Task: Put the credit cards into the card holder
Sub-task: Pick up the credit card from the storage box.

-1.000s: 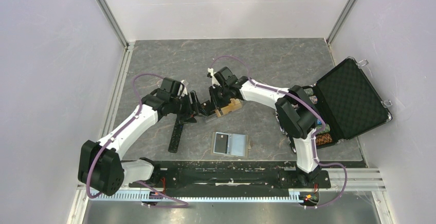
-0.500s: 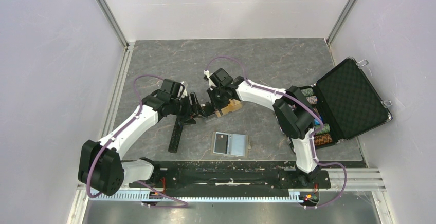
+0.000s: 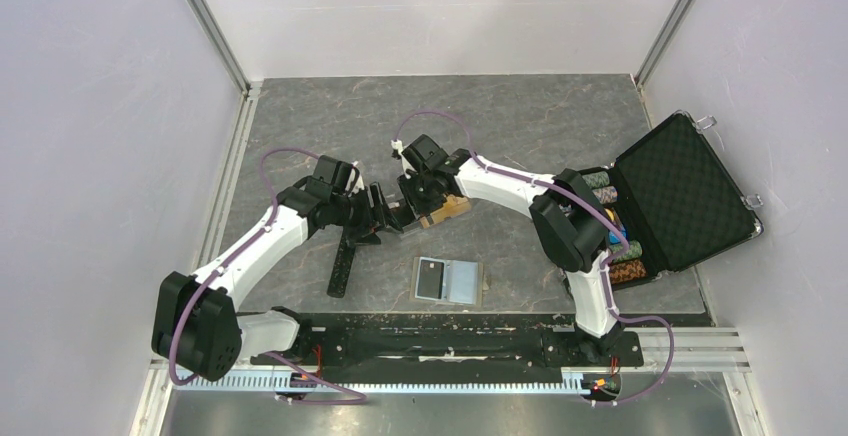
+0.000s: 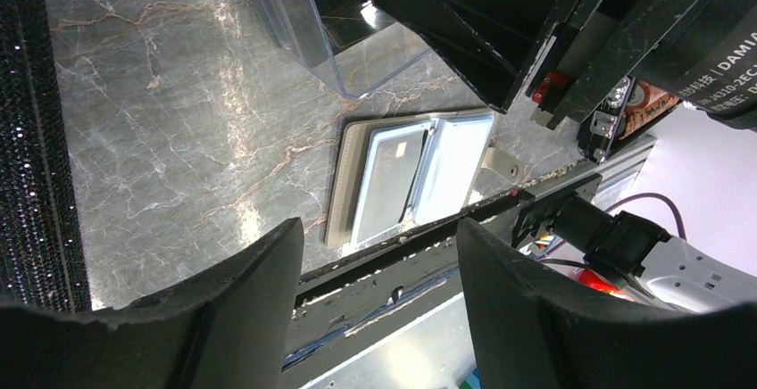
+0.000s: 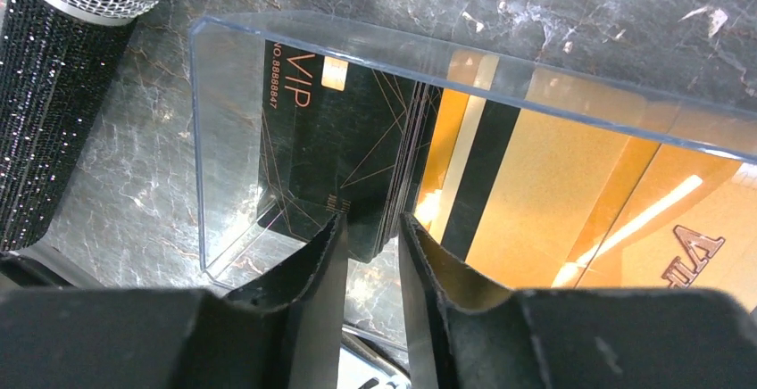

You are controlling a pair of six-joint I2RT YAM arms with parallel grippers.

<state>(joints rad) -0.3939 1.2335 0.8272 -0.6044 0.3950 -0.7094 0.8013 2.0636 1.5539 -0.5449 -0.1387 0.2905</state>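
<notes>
Mid-pick, judging by the layout: reaching with the right gripper (image 5: 370,221) into the clear box (image 5: 223,139), fingers a narrow slit apart, straddling the near edge of the black card (image 5: 330,139) stacked beside the gold cards (image 5: 553,184). Cannot tell whether clamped on that edge or merely set around it. Over at the left gripper (image 4: 377,228): spread wide, gripping nothing, hovering above the table near the box. Nearer the arm bases, lying unfolded and flat: the card holder (image 3: 470,281), pale lining up, with what looks like 1 dark card (image 3: 432,276) on its left half. Next, probably: close firmly on 1 card only, lift straight out without dragging the box or the neighbouring cards, then carry over to the holder and slide under a pocket lip, likely with the left pinning the holder down.
</notes>
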